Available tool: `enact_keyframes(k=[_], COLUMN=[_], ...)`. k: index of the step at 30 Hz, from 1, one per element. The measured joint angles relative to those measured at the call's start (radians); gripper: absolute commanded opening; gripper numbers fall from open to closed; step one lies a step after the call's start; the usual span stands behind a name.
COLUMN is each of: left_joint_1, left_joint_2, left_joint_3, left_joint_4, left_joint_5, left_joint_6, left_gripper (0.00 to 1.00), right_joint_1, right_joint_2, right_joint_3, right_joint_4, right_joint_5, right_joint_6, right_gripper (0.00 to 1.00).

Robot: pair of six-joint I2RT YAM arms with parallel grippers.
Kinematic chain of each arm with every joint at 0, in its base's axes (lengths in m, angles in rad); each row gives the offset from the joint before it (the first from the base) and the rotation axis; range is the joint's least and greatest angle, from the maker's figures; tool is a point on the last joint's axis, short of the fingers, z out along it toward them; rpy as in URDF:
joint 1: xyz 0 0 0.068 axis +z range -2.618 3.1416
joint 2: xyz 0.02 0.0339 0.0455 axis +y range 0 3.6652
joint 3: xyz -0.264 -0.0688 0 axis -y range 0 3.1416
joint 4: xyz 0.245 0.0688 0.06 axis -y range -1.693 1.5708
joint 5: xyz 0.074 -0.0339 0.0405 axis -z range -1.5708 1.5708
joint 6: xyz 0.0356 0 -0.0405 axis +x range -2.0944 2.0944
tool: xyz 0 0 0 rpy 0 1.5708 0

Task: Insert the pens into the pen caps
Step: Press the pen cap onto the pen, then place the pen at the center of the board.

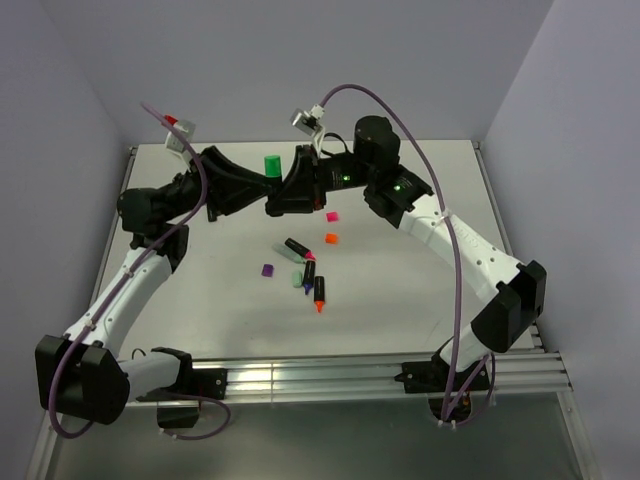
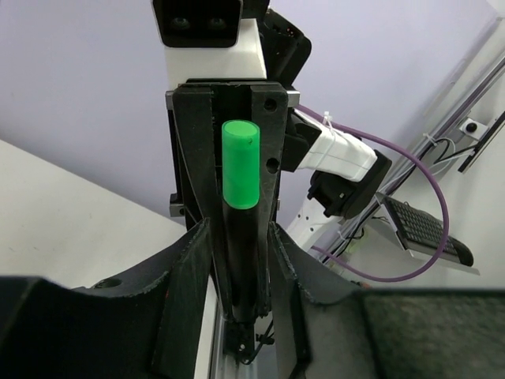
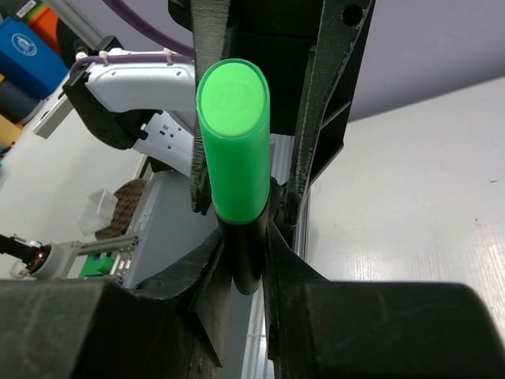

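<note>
A pen with a black barrel and a green cap (image 1: pixel 272 164) is held upright above the back middle of the table. My left gripper (image 1: pixel 262 192) and right gripper (image 1: pixel 293 188) meet there from opposite sides. In the left wrist view my left gripper (image 2: pixel 241 260) is closing on the black barrel (image 2: pixel 241 245) below the green cap (image 2: pixel 240 164). In the right wrist view my right gripper (image 3: pixel 246 260) is shut on the barrel's lower end (image 3: pixel 248 264) under the green cap (image 3: pixel 234 146). Loose caps lie on the table: pink (image 1: pixel 332 215), orange (image 1: pixel 331 239), purple (image 1: pixel 267 270).
A small cluster of pens lies mid-table: one with a pink tip (image 1: pixel 298 248), one with an orange tip (image 1: pixel 319 293), a dark one (image 1: pixel 308 277) beside a teal piece (image 1: pixel 297 280). A rail (image 1: pixel 350 378) runs along the table's near edge.
</note>
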Motion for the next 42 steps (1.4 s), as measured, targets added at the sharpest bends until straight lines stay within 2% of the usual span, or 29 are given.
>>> enact_keyframes(k=[1, 5, 9, 12, 13, 16, 18, 20, 23, 24, 26, 27, 29, 32, 39, 42], left_joint_1=[0.000, -0.002, -0.006, -0.012, -0.012, -0.014, -0.014, -0.013, -0.006, -0.002, 0.012, 0.023, 0.048, 0.095, 0.204, 0.253], left_joint_2=[0.000, 0.000, 0.000, 0.000, 0.000, 0.000, 0.000, -0.004, -0.007, -0.008, -0.013, -0.017, -0.029, -0.055, -0.071, -0.058], left_joint_3=[-0.002, -0.002, -0.004, -0.011, -0.015, -0.020, -0.019, -0.014, 0.019, 0.033, 0.054, 0.062, 0.079, 0.115, 0.277, 0.348], left_joint_4=[0.004, 0.012, 0.011, 0.009, 0.008, -0.002, -0.023, -0.063, -0.177, -0.217, -0.316, -0.370, -0.481, -0.673, -1.099, -1.270], left_joint_5=[-0.003, -0.011, -0.014, -0.017, -0.019, -0.026, -0.031, -0.032, -0.024, -0.020, -0.016, -0.013, -0.013, -0.013, -0.017, -0.087], left_joint_6=[-0.004, -0.016, -0.019, -0.017, -0.018, -0.013, -0.004, 0.016, 0.076, 0.100, 0.162, 0.198, 0.262, 0.388, 0.694, 0.821], left_gripper=[0.44, 0.44, 0.39, 0.28, 0.19, 0.00, 0.00, 0.00, 0.01, 0.00, 0.00, 0.00, 0.00, 0.00, 0.00, 0.00], right_joint_1=[0.001, 0.004, 0.006, 0.011, 0.014, 0.013, 0.012, 0.010, 0.005, 0.003, 0.001, -0.003, -0.006, -0.032, -0.152, -0.214], right_joint_2=[0.003, 0.015, 0.019, 0.020, 0.020, 0.022, 0.023, 0.026, 0.028, 0.028, 0.027, 0.027, 0.027, 0.025, 0.016, 0.006], right_joint_3=[0.000, 0.000, 0.000, 0.000, 0.000, 0.000, 0.000, 0.000, 0.000, 0.000, 0.000, 0.000, 0.000, -0.002, -0.015, -0.027], right_joint_4=[0.002, 0.004, 0.006, 0.007, 0.008, 0.004, 0.002, -0.006, -0.021, -0.027, -0.044, -0.057, -0.090, -0.140, -0.224, -0.272], right_joint_5=[0.000, 0.001, 0.000, -0.001, 0.000, 0.006, 0.010, 0.014, 0.035, 0.040, 0.047, 0.056, 0.067, 0.085, 0.110, 0.137], right_joint_6=[0.000, 0.000, 0.000, 0.000, 0.000, -0.002, -0.002, -0.004, -0.008, -0.012, -0.034, -0.052, -0.087, -0.124, -0.191, -0.236], right_gripper=[0.00, 0.00, 0.00, 0.00, 0.00, 0.00, 0.01, 0.11, 0.36, 0.49, 0.59, 0.74, 0.80, 0.98, 1.00, 1.00])
